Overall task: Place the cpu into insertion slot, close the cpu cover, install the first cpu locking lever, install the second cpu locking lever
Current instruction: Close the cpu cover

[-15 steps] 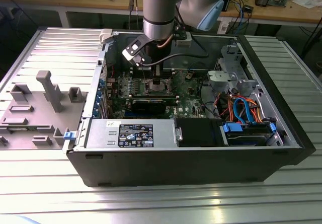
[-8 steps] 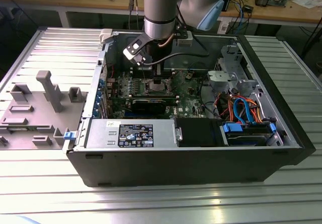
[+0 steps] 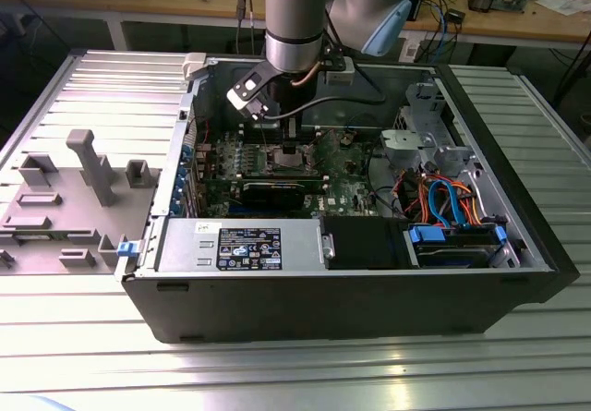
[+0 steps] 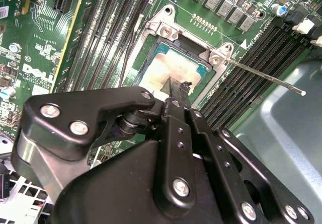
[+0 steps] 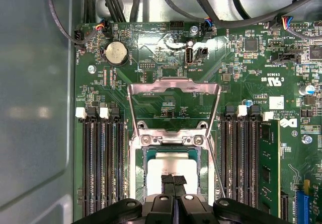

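Note:
The cpu [image 5: 173, 164] lies flat in the insertion slot [image 5: 139, 169], its silver top also showing in the second wrist view [image 4: 171, 65]. The cpu cover [image 5: 173, 86] stands swung open on its hinge, away from the socket. One locking lever [image 4: 266, 79] sticks out unlatched beside the socket, and a second thin lever [image 4: 127, 58] runs along the other side. My gripper [image 5: 173, 179] hovers directly over the cpu with its black fingers pressed together and nothing between them. In the exterior view the gripper [image 3: 288, 132] reaches down into the computer case above the socket [image 3: 286, 159].
Rows of black memory slots [image 5: 100, 168] flank the socket on both sides, one holding a green module [image 5: 268, 163]. Black cables [image 5: 201, 2] cross the board's edge. In the case sit a power supply [image 3: 242, 245] and drive bays [image 3: 457, 243].

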`<state>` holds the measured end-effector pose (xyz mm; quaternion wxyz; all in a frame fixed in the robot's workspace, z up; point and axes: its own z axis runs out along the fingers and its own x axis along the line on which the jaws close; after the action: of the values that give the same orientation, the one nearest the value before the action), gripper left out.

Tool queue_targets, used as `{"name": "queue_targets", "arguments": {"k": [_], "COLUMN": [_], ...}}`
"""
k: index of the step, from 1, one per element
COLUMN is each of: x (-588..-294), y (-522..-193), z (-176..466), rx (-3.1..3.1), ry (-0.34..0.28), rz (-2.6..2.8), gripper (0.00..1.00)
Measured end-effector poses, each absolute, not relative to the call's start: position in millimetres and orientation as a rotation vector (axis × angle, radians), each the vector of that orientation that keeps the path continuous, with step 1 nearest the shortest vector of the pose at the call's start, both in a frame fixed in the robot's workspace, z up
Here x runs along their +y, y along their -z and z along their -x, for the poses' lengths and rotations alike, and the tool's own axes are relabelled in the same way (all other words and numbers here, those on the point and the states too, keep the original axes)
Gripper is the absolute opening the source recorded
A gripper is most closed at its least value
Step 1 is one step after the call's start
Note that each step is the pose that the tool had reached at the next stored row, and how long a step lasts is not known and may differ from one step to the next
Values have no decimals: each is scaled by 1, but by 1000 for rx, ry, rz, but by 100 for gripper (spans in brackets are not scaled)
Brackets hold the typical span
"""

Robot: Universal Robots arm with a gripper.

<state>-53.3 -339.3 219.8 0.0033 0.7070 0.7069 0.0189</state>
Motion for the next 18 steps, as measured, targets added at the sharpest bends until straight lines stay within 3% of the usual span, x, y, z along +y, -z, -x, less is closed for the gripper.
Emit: {"name": "queue_targets", "arguments": {"k": [18], "x": [-339], "y": [-223], "z": [52], "rx": [2216], "ry": [-59], "rz": [-2216], "gripper": [11]}}
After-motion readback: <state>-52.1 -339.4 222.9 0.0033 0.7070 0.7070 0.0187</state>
